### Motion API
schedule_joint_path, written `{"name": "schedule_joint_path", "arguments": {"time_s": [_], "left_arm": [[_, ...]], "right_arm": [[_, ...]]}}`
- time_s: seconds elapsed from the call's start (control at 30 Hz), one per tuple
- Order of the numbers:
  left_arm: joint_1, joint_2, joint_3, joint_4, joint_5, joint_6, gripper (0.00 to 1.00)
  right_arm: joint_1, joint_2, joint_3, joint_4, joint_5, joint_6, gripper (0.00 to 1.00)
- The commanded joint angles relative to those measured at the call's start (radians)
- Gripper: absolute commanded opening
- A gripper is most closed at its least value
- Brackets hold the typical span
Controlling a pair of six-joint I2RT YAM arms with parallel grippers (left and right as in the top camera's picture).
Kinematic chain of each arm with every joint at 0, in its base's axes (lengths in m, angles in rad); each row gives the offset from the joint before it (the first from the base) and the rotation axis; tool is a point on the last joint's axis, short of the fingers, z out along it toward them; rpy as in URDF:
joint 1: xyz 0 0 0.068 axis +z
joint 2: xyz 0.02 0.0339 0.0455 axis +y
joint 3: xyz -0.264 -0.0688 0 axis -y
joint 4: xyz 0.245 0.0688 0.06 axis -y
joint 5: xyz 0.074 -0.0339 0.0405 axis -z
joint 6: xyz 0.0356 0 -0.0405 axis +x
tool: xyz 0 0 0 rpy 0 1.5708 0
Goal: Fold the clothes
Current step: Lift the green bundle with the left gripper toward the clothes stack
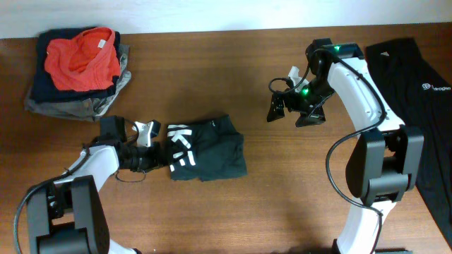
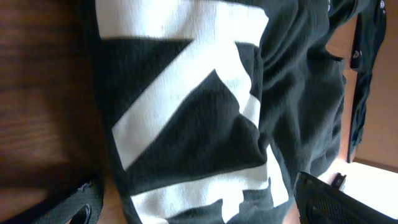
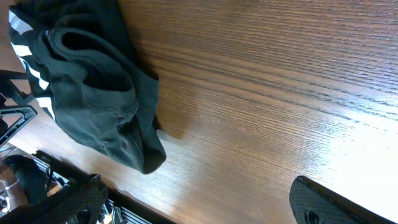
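Overhead, left to right: stack of other garments at far-left corner of surface; left hand spread wide at left edge of folded black shirt, white print up, apparently not gripping; right hand wide, empty, above bare wood; second black shirt lying at right edge. Fabric likely light, limp, slumps when lifted; best pinch hem or shoulder corners, not middle.

Shirt black, bold white print — table brown woodgrain — garment red
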Motion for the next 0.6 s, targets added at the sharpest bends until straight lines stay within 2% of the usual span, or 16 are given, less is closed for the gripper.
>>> {"name": "schedule_joint_path", "arguments": {"time_s": [0.0,0.23,0.33,0.57], "left_arm": [[0.008,0.025,0.018,0.031,-0.067,0.016,0.97],[0.005,0.085,0.018,0.072,-0.092,-0.042,0.93],[0.004,0.134,0.018,0.091,-0.092,-0.093,0.82],[-0.076,0.229,0.018,0.147,-0.066,-0.143,0.8]], "right_arm": [[0.0,-0.034,0.013,0.006,-0.016,-0.015,0.99],[0.0,-0.034,0.013,0.008,-0.016,-0.015,0.99],[0.0,-0.034,0.013,0.008,-0.016,-0.015,0.99],[0.0,-0.034,0.013,0.008,-0.016,-0.015,0.99]]}}
